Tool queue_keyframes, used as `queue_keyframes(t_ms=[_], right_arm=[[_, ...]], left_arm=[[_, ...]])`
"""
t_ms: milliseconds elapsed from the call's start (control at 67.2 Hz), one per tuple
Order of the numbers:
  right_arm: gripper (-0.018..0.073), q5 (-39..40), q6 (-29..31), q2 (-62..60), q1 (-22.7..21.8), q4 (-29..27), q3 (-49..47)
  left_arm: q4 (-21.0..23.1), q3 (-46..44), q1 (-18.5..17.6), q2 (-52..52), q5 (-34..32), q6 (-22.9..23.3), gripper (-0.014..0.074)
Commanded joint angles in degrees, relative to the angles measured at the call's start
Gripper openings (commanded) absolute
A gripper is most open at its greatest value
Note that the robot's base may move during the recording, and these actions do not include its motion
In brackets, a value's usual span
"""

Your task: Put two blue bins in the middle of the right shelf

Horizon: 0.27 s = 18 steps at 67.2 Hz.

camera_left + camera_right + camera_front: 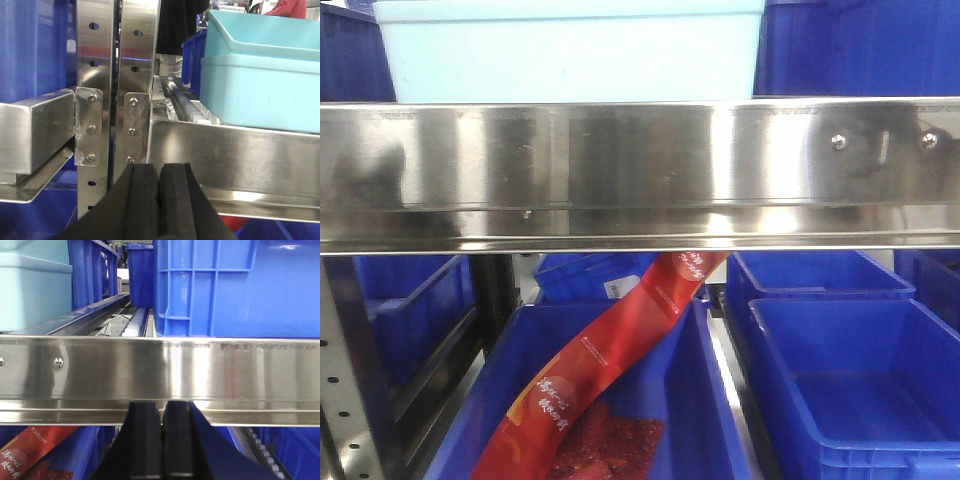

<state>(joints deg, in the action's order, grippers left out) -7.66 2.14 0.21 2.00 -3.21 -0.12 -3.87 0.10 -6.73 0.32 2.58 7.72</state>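
A steel shelf rail fills the front view. Behind it stands a light blue bin, with a dark blue bin to its right. The left wrist view shows the light blue bin on the rail at right, and my left gripper shut with nothing in it, just before the rail and beside the steel uprights. In the right wrist view my right gripper is shut and empty just below the rail, with a dark blue bin resting above it.
On the lower level a dark blue bin holds a red packaging strip and red packets. An empty dark blue bin sits to its right, with more blue bins behind. Roller tracks run between the bins on the shelf.
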Motion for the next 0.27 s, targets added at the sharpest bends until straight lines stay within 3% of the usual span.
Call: queue_keyframes(t_ms=[0,253], right_arm=[[-0.0159,1.7,0.2,-0.2,-0.3,-0.2,0.1],[-0.0159,1.7,0.2,-0.2,-0.3,-0.2,0.1]], left_arm=[[-0.1,-0.1,0.1,-0.3,-1.0,0.5,-0.0111],[-0.1,-0.1,0.1,-0.3,-1.0,0.5,-0.0111]])
